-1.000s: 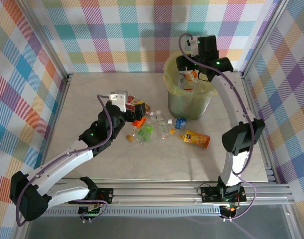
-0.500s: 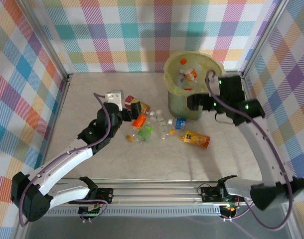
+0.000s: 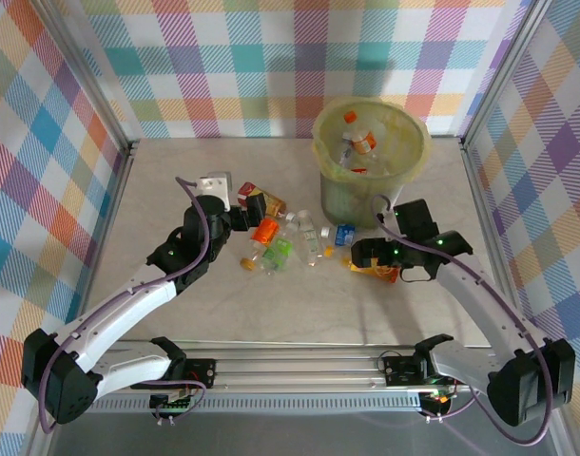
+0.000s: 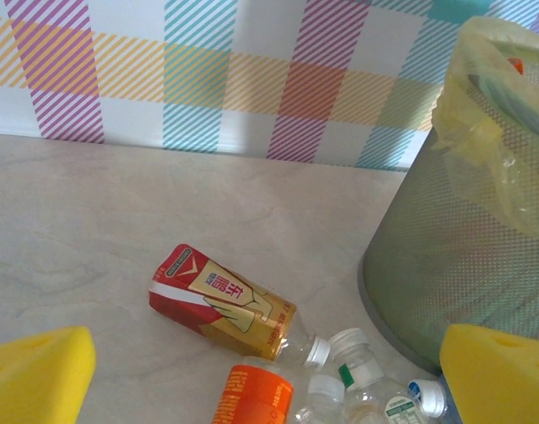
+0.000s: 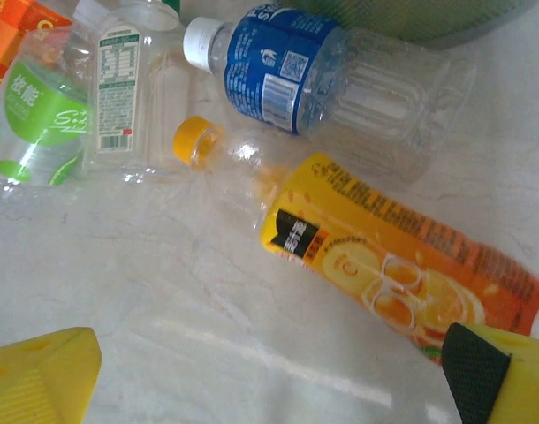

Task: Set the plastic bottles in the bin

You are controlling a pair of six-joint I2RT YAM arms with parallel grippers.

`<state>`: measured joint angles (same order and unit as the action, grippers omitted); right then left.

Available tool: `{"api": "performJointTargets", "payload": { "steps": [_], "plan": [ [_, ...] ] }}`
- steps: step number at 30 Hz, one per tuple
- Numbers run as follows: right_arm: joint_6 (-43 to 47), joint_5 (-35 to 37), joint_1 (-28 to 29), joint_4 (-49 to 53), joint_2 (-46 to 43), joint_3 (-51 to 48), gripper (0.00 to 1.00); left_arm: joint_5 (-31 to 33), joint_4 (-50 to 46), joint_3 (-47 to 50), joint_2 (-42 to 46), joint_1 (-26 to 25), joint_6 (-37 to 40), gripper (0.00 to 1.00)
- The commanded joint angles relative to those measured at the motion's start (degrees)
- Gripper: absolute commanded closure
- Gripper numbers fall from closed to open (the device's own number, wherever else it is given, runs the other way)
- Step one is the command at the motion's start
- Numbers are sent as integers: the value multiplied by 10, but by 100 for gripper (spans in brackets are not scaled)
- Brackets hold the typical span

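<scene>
Framing marbled table [image 3: 271,313] and bottles [image 3: 280,249] stand plaid walls [image 3: 223,66].

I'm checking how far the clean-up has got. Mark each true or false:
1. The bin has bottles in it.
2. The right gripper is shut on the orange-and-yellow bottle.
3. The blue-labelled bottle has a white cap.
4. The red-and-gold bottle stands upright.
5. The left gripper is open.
1. True: the bin has bottles inside.
2. False: the right gripper is open, and the orange-and-yellow bottle lies on the table.
3. True: the blue-labelled bottle has a white cap.
4. False: the red-and-gold bottle lies on its side.
5. True: the left gripper has its fingers wide apart.
</scene>
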<state>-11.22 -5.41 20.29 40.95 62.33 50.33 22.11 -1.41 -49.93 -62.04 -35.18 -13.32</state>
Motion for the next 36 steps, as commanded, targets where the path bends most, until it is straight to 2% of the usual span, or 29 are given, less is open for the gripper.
{"api": "performJointTargets", "payload": {
  "steps": [1,7,14,20,26,30,36],
  "plan": [
    [42,5,2,-96,12,-21,0,-1,13,10,6,7,-4,0],
    [67,11,3,-158,57,-46,0,-2,17,13,3,12,-5,0],
    [49,39,2,-204,105,-68,0,-8,19,16,1,17,-7,0],
    [34,43,1,-201,143,-69,0,-9,18,16,-1,20,-7,0],
    [20,24,1,-188,113,-73,0,-9,17,19,2,22,-9,0],
    [10,23,2,-135,130,-43,0,-10,16,21,4,23,-9,0],
    [-9,10,2,-139,133,-48,0,-10,19,24,7,23,-9,0]
  ]
}}
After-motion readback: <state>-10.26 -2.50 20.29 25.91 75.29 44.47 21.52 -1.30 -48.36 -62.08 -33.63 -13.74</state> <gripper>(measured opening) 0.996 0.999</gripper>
